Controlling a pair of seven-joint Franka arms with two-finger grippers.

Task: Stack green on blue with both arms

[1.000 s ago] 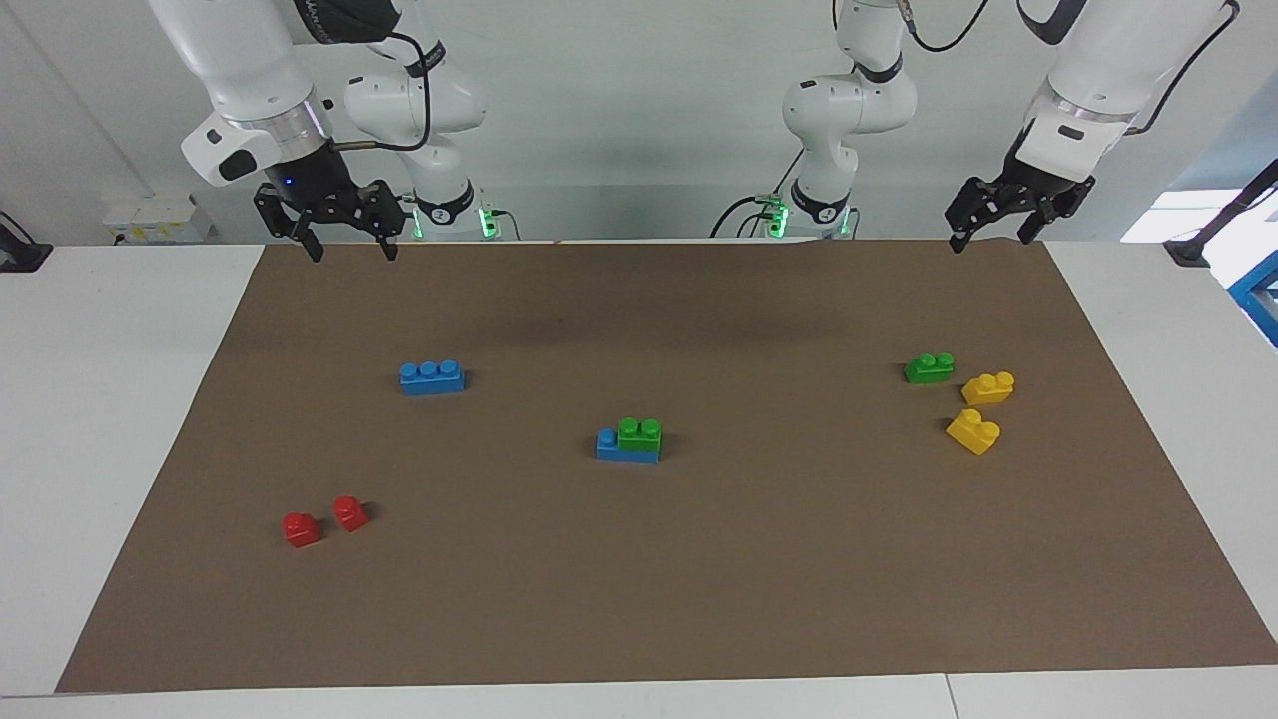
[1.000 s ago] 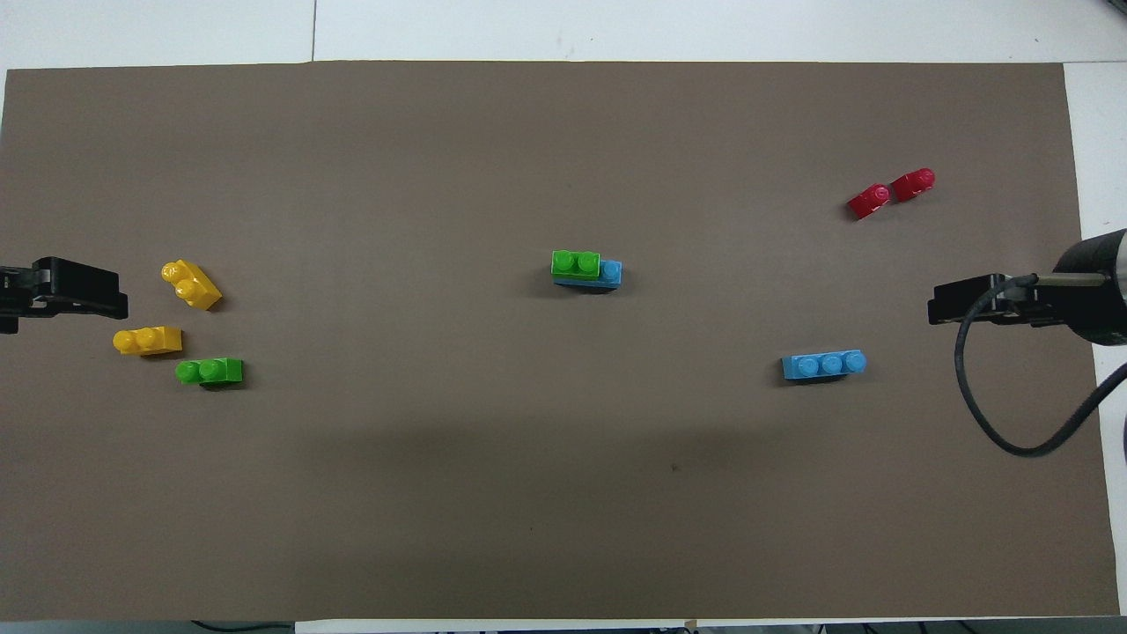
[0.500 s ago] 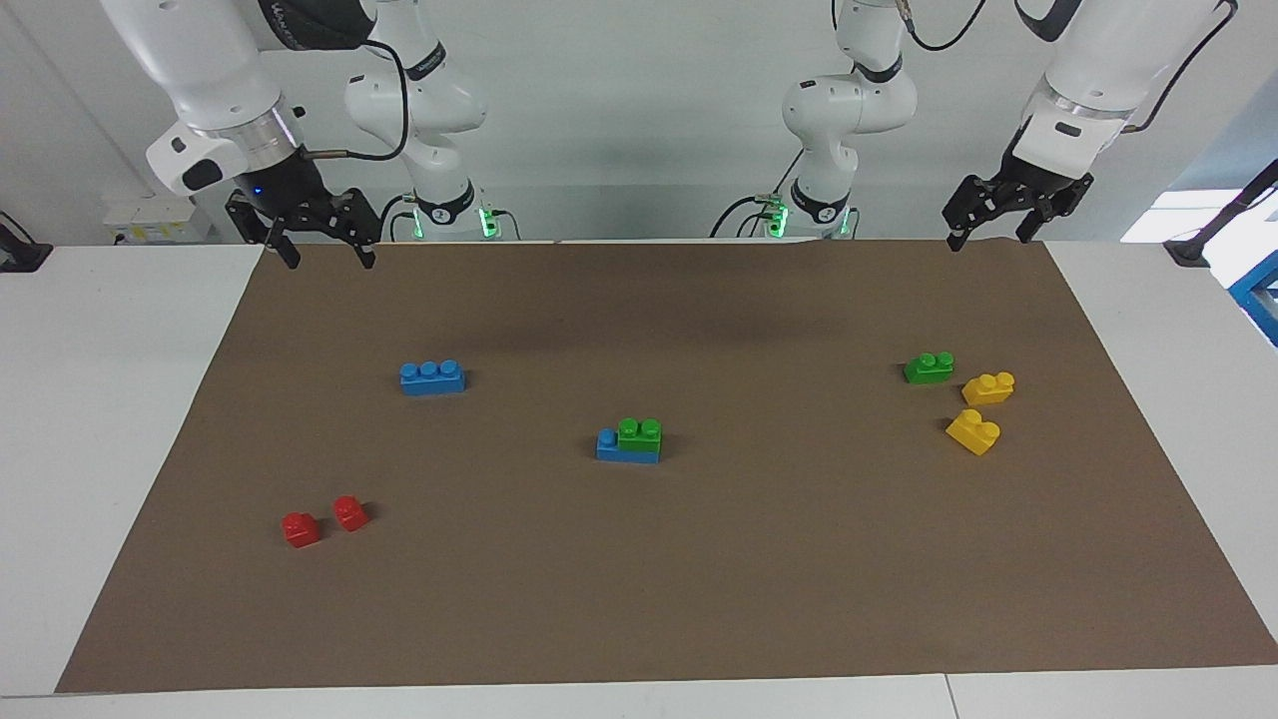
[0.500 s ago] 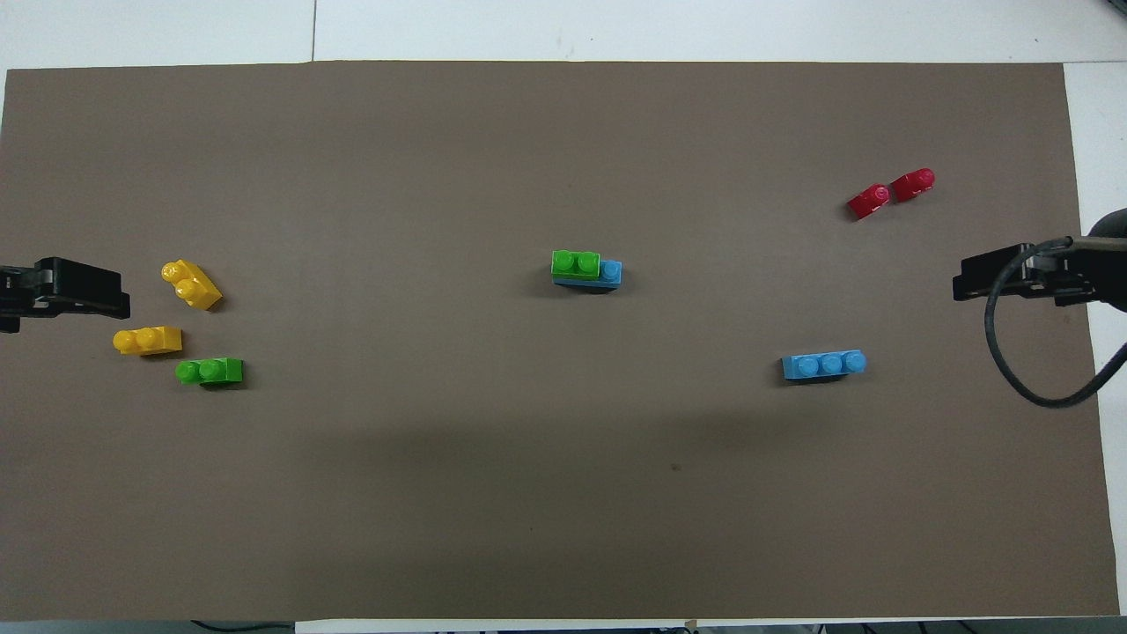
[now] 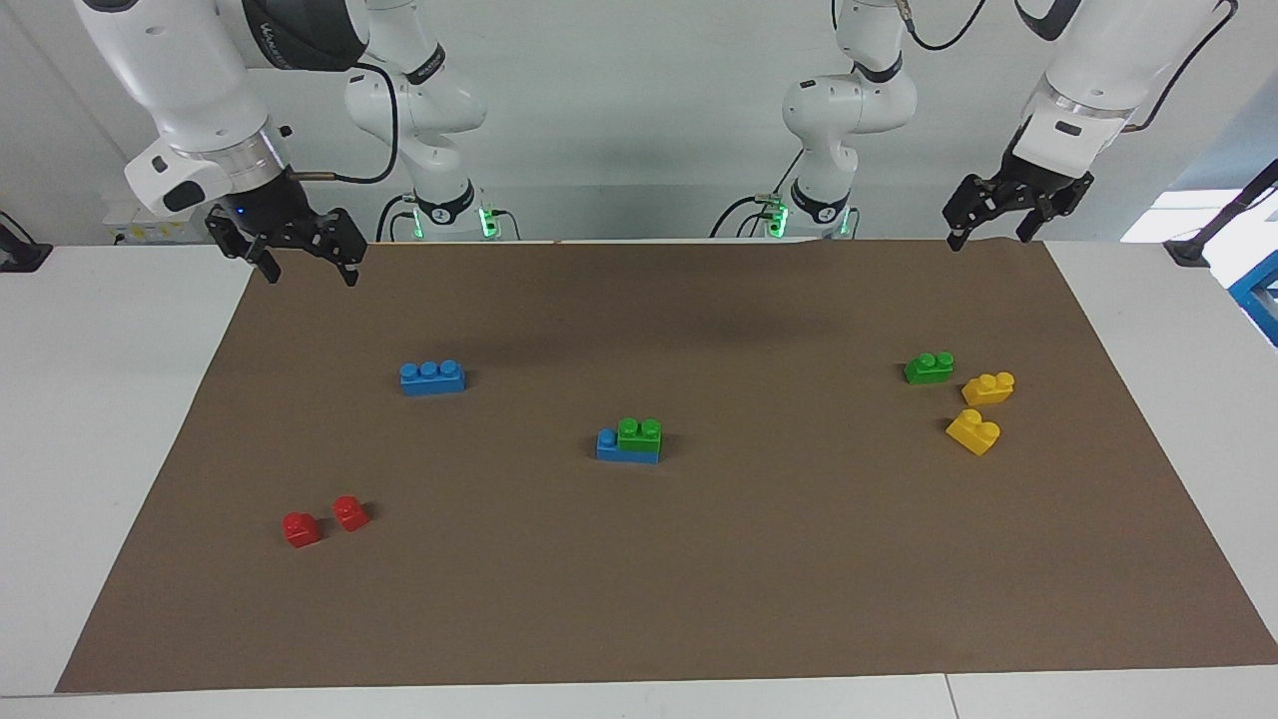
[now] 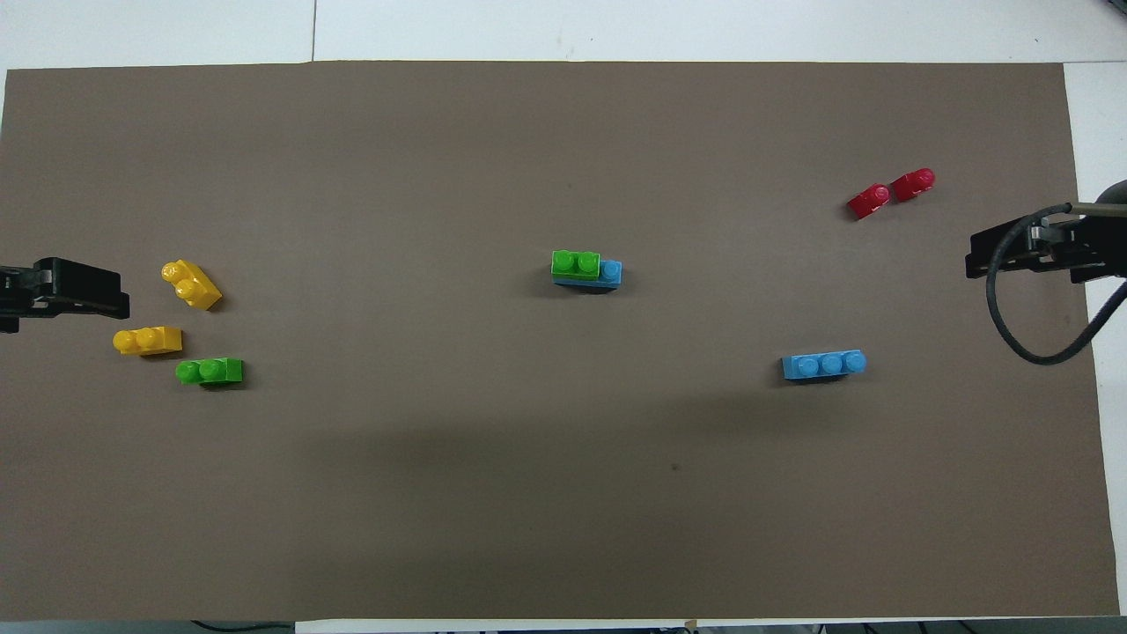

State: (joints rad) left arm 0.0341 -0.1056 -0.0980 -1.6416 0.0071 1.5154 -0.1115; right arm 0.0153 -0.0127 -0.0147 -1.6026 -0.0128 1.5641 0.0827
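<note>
Mid-mat, a green two-stud brick point(image 5: 639, 433) sits stacked on a blue three-stud brick point(image 5: 627, 446), with nothing gripping them. Both grippers hang empty with fingers spread, left gripper point(image 5: 994, 238) and right gripper point(image 5: 309, 273), each over its own short side of the brown mat point(image 5: 699, 599).

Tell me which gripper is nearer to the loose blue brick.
Right. The right gripper hangs open over the mat's edge at the loose blue brick's end of the table; the left gripper hangs open at the other end, above the mat's short side.
</note>
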